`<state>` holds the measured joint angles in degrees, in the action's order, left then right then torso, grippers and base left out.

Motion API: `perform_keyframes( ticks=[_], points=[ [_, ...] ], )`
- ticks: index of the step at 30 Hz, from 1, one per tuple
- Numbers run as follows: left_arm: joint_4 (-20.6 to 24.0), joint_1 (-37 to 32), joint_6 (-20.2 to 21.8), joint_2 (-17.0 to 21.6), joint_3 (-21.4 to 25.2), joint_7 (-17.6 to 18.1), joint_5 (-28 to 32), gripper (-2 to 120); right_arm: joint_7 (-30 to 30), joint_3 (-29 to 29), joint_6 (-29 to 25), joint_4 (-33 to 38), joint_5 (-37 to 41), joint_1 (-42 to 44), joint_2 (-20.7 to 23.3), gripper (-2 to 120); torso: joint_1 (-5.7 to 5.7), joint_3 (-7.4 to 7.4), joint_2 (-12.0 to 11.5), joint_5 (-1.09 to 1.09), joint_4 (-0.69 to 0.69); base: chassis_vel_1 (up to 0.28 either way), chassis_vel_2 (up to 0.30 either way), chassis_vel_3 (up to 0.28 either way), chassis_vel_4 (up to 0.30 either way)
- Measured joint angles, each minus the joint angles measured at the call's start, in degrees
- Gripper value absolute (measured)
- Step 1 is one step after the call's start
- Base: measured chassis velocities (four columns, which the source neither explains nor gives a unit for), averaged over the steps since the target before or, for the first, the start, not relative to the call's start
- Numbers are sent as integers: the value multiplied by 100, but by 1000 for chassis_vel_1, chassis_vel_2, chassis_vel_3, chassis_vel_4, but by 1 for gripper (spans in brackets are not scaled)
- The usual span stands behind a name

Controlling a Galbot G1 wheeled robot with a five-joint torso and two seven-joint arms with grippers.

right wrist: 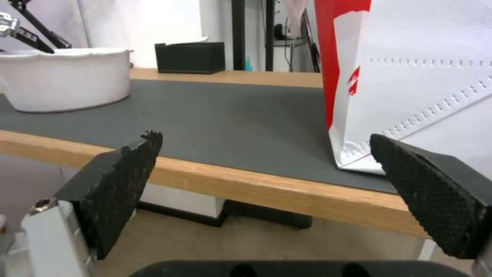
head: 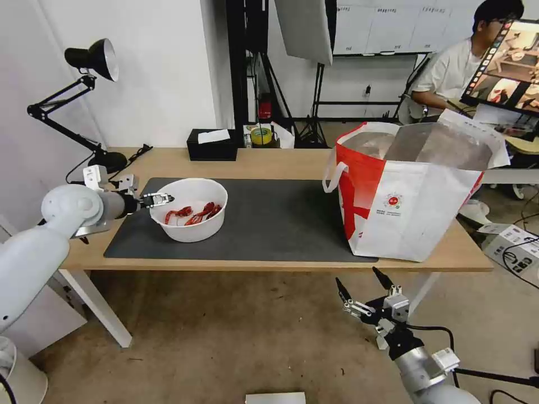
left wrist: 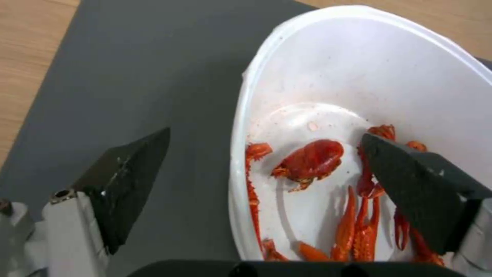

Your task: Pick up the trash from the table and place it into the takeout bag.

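We see the white round bowl with red crayfish shells standing on the dark grey mat, toward the mat's left end and nearer the counter's front edge than its back. Our left end effector is released, its jaws straddling the bowl's left rim: in the left wrist view one finger hangs inside over the shells, the other outside above the mat. The takeout bag stands open at the counter's right end, its base partly over the mat's right edge; its contents are hard to make out. Bare mat lies between bowl and bag. Our right end effector waits released, below the counter's front edge near the bag. A black tissue box sits at the back edge.
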<state>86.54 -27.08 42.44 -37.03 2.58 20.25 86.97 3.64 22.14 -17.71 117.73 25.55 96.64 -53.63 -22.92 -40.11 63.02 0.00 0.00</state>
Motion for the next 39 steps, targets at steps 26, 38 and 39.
perform_keyframes(
  ticks=[26,38,39],
  points=[
    [229,-227,-27,292,-121,-282,133,7,0,0,0,0,0,0,0,100,0,0,0,0,0,0,0,0,0],
    [347,-252,-30,275,2,-339,311,0,0,0,0,0,0,0,0,100,0,0,0,0,0,0,0,0,0],
    [409,-224,-30,286,27,-339,360,0,0,0,0,0,0,0,0,100,0,0,0,-1,1,0,0,0,0]
  ],
)
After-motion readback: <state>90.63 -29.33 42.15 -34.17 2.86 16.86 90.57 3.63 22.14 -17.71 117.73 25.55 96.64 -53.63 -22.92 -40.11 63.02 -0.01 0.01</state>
